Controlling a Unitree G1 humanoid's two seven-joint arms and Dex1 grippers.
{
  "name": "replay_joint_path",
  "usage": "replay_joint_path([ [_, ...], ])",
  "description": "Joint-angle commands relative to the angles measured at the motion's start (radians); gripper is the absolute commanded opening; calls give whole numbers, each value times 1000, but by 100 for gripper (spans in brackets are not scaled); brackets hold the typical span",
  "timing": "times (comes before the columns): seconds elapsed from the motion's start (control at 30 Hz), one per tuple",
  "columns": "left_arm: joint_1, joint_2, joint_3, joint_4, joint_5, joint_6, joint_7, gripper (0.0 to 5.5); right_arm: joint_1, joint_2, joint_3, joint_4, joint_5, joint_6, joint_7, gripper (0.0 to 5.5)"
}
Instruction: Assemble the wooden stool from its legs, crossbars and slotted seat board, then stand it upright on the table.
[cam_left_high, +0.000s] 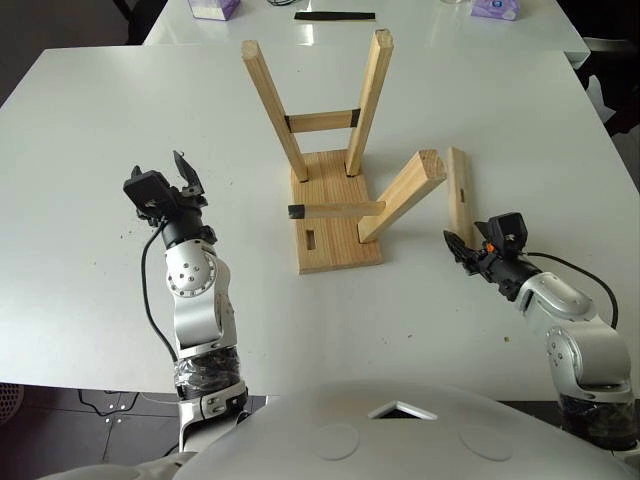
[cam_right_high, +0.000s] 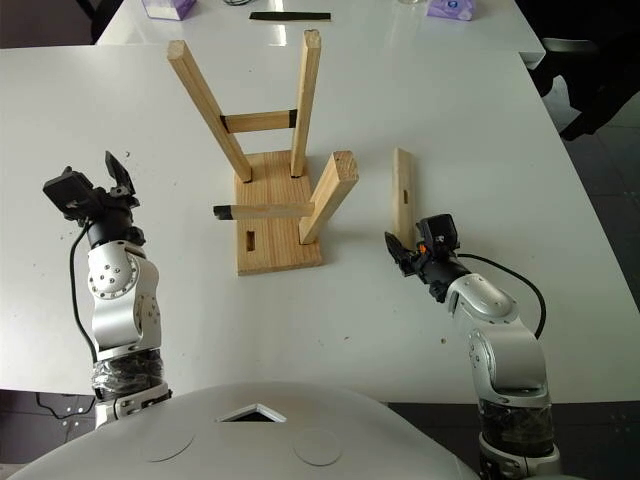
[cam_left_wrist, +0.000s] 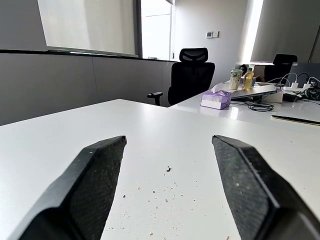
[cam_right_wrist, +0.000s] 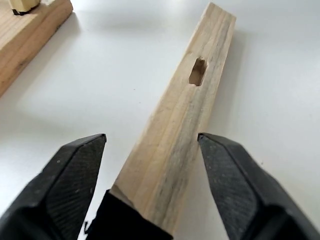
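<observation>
No lettering, number or sign was legible on any surface inspected. The purple cardboard tissue box (cam_left_wrist: 216, 99) carried print too small to make out.

An office is indicated: a black swivel office chair (cam_left_wrist: 192, 75) is seen beyond the far edge of a large white desk (cam_left_wrist: 150, 130), before a window (cam_left_wrist: 155, 27) and a wall-mounted control panel (cam_left_wrist: 210, 34). On an adjoining desk (cam_left_wrist: 250, 114), a purple tissue box (cam_left_wrist: 216, 99), bottles (cam_left_wrist: 241, 79) and cables (cam_left_wrist: 260, 106) are set out.
</observation>
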Motion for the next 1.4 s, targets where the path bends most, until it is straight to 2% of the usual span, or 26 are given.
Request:
replay_joint_path([
  [0.03, -12, -1, 6, 20, -1, -4, 3, 320, -15, -12, -12, 42, -11, -17, 1, 340],
  [0.17, -12, -1, 10, 27, -2, -11, 3, 320, -22, -7, -34, 43, 1, -28, 0, 340],
  [0.33, -9, -7, 8, 27, 2, -14, 9, 320, 10, -53, 53, 23, -69, -22, 5, 340],
  [0.5, -17, -4, 5, 32, 1, -13, 5, 320, 44, -62, 73, 45, -107, -15, -8, 340],
  [0.8, -43, 19, 17, 38, -3, 5, -6, 320, 6, 26, 52, 58, -97, 9, -79, 209],
  [1.0, -63, 34, 26, 42, -8, 11, -17, 320, -10, 53, 37, 63, -86, -23, -82, 208],
  [1.07, -75, 35, 54, 37, -51, 21, -25, 320, -77, 76, -8, 88, -31, -28, -65, 208],
  [1.13, -119, 43, 105, 33, -156, 59, -52, 320, -252, 124, -121, 195, 78, 7, -81, 208],
  [1.23, -252, 91, 185, 42, -433, 181, -153, 320, -568, 135, -269, 432, 227, 7, -90, 208],
  [1.3, -352, 132, 248, 69, -613, 273, -188, 320, -715, 132, -319, 524, 317, 21, -59, 208],
  [1.4, -478, 179, 312, 86, -865, 384, -215, 320, -846, 136, -350, 531, 496, 106, 32, 208],
])
